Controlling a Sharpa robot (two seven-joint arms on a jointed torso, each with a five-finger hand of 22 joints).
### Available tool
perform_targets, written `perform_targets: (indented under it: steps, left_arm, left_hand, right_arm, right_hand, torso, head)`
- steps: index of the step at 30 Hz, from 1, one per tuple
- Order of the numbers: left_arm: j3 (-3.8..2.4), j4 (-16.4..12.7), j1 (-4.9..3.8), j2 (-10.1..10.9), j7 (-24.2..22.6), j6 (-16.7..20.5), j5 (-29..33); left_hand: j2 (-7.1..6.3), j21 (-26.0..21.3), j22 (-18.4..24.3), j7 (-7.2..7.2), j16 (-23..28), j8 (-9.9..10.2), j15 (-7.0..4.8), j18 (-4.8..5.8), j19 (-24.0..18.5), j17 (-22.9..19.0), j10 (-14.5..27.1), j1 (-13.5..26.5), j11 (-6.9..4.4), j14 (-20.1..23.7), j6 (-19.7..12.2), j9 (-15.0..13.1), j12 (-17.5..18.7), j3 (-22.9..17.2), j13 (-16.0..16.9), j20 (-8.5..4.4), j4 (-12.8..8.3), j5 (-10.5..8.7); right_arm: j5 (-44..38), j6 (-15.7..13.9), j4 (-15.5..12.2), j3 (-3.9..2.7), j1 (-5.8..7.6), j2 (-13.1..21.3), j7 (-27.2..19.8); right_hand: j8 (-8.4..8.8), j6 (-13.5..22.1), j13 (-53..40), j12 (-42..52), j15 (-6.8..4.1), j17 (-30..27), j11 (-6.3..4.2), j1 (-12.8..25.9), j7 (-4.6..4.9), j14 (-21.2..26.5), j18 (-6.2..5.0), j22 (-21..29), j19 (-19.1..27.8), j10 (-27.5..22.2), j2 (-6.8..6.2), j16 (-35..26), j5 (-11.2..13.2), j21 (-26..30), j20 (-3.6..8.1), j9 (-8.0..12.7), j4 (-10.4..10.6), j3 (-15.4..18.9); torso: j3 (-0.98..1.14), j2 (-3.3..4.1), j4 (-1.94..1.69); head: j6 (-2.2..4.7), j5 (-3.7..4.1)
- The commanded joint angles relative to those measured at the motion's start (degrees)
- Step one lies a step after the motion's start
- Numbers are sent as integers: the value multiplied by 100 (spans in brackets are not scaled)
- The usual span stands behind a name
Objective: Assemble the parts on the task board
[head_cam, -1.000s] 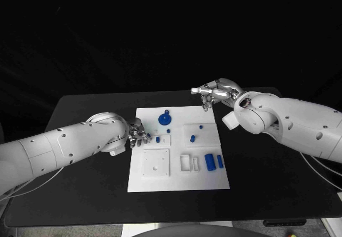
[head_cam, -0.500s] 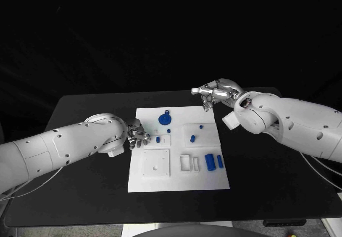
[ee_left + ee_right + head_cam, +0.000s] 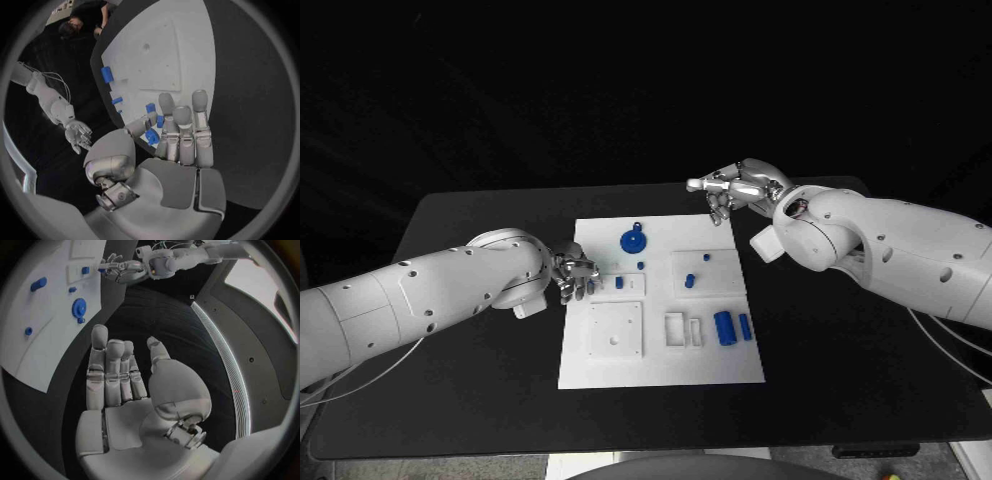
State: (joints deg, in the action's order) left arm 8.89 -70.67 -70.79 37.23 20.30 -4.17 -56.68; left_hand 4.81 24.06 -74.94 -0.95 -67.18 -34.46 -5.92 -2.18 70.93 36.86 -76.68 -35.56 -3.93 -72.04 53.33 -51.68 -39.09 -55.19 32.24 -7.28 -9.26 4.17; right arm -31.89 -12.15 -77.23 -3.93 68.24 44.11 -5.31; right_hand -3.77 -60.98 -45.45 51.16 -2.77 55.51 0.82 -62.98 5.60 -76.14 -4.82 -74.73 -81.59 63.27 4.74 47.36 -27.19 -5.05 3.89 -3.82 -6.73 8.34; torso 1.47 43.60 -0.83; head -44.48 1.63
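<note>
Blue part [image 3: 152, 136] sits pinched in the left hand [image 3: 574, 272] at mid-left of the frame, beside the board's [image 3: 661, 370] left edge. Right hand [image 3: 733, 190] hovers empty, fingers spread, at the board's upper right corner — a light pinch could let the part twist and miss its slot.

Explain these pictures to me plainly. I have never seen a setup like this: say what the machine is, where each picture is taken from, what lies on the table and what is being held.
This is a robot with two white arms, each ending in a silver robot hand. One picture looks down from its head; the two round ones come from cameras at its wrists.

On the black table lies a white task board carrying small blue parts, among them a round blue part and a blue cylinder.

The left robot hand is at the board's left edge; its wrist picture shows a small blue part at its fingers, though I cannot tell whether it grips it. The right robot hand is at the board's far right corner, open and empty.
</note>
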Motion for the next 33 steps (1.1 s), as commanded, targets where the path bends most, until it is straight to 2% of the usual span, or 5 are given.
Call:
perform_targets:
  steps: [1, 11, 23, 28, 33]
  left_arm:
    - [-9, 59, -16, -31, -103, -282, 106]
    - [-15, 457, -138, -259, 58, -1225, 129]
    - [-17, 907, -398, -566, 307, -2521, 154]
    - [-18, 1081, -469, -694, 389, -2854, 297]
    - [-18, 1233, -518, -831, 486, -3256, 402]
  left_hand:
    - [3, 46, -120, 183, -36, -14, -55, 91, 9, 34, -91, -46, -32, -39, 202, -131, -30, -268, -1, -27, 0, 26]
    - [-112, 290, -114, 259, -93, 1090, -67, 47, 116, 483, -534, -611, -91, -429, 949, -1187, 163, 286, 12, -26, -90, 707]
    - [-178, 472, -108, 279, -81, 2040, -62, -16, 127, 868, -752, -863, -87, -649, 1452, -1868, 301, 446, 152, 13, -181, 893]
    - [-236, 501, -110, 305, -135, 2294, -49, -53, 173, 1123, -921, -833, -88, -786, 1682, -2026, 382, 711, 183, 46, -240, 1734]
    - [-151, 567, -108, 299, -66, 2744, -41, -109, 151, 1406, -953, -721, -86, -852, 1900, -2332, 449, 761, 337, 86, -401, 1864]
  right_arm:
    - [-45, 105, 0, -3, -4, -6, -23]
    - [-46, 126, 25, -2, -6, -40, -14]
    - [-46, 136, 58, -2, -10, -95, -9]
    - [-46, 137, 65, -2, -10, -107, -4]
    - [-46, 136, 67, -2, -10, -118, 1]
  right_hand:
    - [18, -32, 5, 22, -23, -1, -47, 1, 9, 6, -9, -8, -37, -3, 16, 12, -47, 30, 11, 3, 5, -45]
    - [18, -32, 5, 21, -24, 0, -47, 11, 9, 7, -9, -9, -38, -5, 9, 12, -95, 30, 12, 3, 0, -62]
    - [18, -32, 4, 20, -25, -1, -48, 17, 8, 6, -8, -10, -37, -7, 6, 12, -106, 33, 12, 3, -5, -82]
    - [18, -32, 4, 20, -25, -1, -48, 17, 8, 6, -8, -10, -37, -7, 6, 12, -106, 33, 12, 3, -5, -82]
    - [18, -32, 4, 20, -25, -1, -48, 17, 8, 6, -8, -10, -37, -7, 6, 12, -106, 33, 12, 3, -5, -82]
  torso:
    - [3, -1, 2]
    - [4, 5, 16]
    - [14, 4, 6]
    - [10, 4, 14]
    - [13, 4, 16]
  head:
    - [3, -2]
    - [-1, -2]
    - [-16, 18]
    - [-26, 20]
    - [-34, 33]
